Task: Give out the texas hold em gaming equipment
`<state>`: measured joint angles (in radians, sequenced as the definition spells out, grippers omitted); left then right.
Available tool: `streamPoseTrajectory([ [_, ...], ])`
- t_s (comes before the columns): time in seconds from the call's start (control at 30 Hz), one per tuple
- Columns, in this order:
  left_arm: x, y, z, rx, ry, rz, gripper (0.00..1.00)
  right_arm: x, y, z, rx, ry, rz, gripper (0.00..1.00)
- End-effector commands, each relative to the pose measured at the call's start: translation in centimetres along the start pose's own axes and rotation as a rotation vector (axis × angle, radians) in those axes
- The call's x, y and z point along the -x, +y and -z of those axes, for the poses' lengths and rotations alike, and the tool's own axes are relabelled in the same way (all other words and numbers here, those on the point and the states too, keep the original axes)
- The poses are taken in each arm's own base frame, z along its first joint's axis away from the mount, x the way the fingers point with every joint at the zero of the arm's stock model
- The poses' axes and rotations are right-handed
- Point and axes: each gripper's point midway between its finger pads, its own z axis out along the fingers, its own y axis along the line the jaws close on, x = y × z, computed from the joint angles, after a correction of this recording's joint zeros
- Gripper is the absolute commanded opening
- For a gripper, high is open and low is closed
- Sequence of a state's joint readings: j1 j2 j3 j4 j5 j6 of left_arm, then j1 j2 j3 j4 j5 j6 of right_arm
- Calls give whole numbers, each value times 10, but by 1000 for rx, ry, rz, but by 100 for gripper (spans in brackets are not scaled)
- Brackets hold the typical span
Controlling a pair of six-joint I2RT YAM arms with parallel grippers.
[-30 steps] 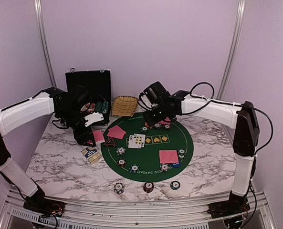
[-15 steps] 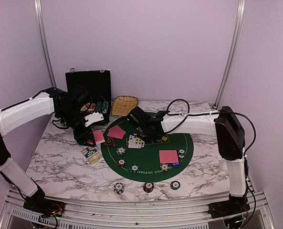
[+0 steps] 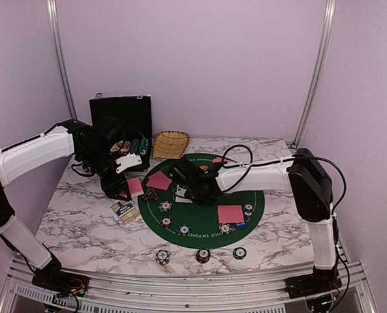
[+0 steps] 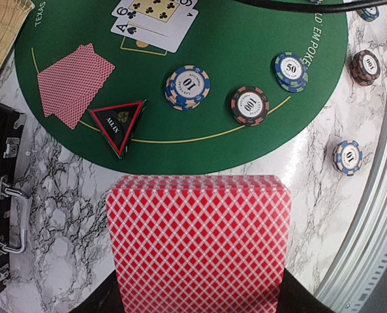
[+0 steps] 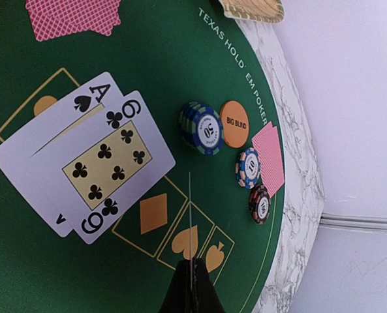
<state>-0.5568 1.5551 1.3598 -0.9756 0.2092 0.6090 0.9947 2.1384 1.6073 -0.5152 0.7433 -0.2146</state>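
Playing cards (image 4: 198,244) gripped by left jaws are cropped below.

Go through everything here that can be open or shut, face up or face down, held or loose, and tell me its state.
case: open, lid upright
deck: face down, held
left gripper: shut on the deck
right gripper: shut, above the mat
ace: face up, partly under the six
six: face up, on top
pair of cards by the triangle marker: face down, loose
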Motion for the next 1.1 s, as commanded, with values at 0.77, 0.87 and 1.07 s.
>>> streamPoseTrajectory([
  [0.77,0,-4,12,0,-21,2,0,-7,19,-23,-97,-31,87,0],
  [0.87,1,-3,11,-2,-20,3,0,-6,25,-24,-63,-34,73,5],
  [1.07,2,-3,11,-6,-21,3,0,-7,32,-19,4,-46,31,32],
])
